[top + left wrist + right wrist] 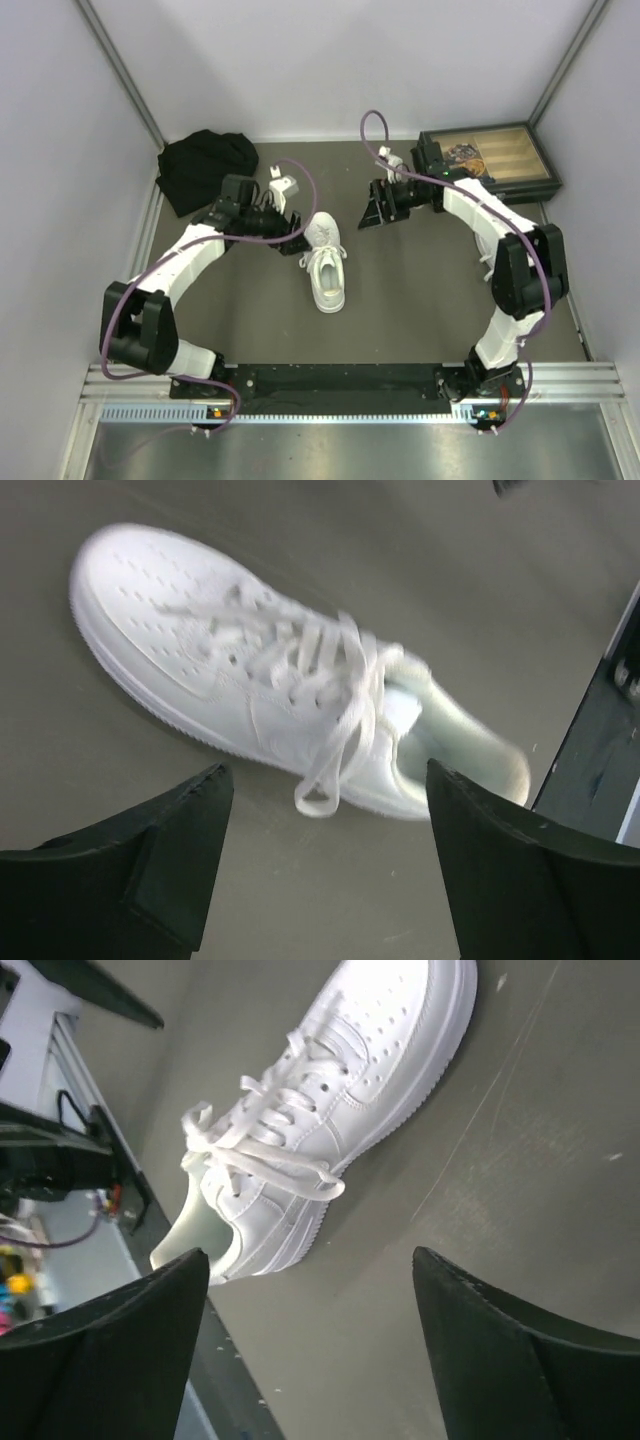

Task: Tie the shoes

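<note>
The surface (pixel 420 300) looks smooth under both sets of fingers, and nothing pins the sneaker (pixel 326 265) to it. A sideways tug on a lace would likely drag or swing the whole shoe rather than tighten anything. The sneaker lies on its sole between the two sets of fingers. The left fingers (pixel 291 240) are just beside its toe end, and the right fingers (pixel 374 212) are near it on the other side, a little farther off. Both pairs are spread wide with nothing between them. In each wrist view the shoe sits below and ahead of the open gap. With two arms closing on one small target from opposite sides, the fingers could knock each other or push the shoe out of line.

The laces (pixel 335 695) are thin, white on white, and gathered in a crossing near the collar. I cannot tell whether that is a firm bow or a loose one, and the left wrist view is blurred. A closing grasp could catch the tongue or collar instead of a strand, or two strands at once. The loop (pixel 318 792) hangs over the side nearest the left fingers. Pulling the wrong strand there would probably draw it through and undo whatever knot exists.
</note>
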Controlling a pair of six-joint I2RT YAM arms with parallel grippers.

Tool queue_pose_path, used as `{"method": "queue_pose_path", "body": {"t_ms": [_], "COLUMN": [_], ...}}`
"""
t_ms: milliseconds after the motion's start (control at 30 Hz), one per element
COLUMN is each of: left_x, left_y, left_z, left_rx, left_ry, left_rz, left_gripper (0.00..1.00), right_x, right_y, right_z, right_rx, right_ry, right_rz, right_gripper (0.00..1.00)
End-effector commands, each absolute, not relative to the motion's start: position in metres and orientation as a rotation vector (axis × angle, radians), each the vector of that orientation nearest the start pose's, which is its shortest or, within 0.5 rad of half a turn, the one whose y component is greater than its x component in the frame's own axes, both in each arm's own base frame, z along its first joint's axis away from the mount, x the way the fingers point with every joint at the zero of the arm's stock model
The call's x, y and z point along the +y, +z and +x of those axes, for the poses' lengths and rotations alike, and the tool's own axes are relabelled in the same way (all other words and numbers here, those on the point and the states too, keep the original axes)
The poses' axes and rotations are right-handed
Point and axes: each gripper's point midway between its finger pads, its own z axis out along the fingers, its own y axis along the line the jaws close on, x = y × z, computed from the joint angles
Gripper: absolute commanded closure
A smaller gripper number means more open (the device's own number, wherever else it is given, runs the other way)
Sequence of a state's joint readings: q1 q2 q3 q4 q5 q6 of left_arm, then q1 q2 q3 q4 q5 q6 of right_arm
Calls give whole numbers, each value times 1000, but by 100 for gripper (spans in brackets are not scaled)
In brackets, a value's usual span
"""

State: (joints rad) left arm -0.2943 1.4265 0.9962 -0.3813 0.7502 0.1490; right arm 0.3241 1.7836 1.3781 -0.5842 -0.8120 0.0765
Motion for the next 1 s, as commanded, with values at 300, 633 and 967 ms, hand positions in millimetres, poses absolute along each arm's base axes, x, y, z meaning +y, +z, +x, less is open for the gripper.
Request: {"method": "queue_pose_path", "body": {"t_ms": [300,633,967], "left_x": [-167,-117,-106], "left_y": [268,162,125], "left_z": [380,336,306], "left_rx": [2077,2487,2531], "left_ry": [-698,-449,-413], "left_rz": [422,325,228], "left_gripper": [2,2,2], "right_x": [169,142,134], "right_y": [262,199,161], "right_z": [340,262,242], "right_rx": [2135,2384,2493], "right_ry": [584,810,792], "right_rz": [-664,-503,-383], "right_gripper": [1,1,1]}}
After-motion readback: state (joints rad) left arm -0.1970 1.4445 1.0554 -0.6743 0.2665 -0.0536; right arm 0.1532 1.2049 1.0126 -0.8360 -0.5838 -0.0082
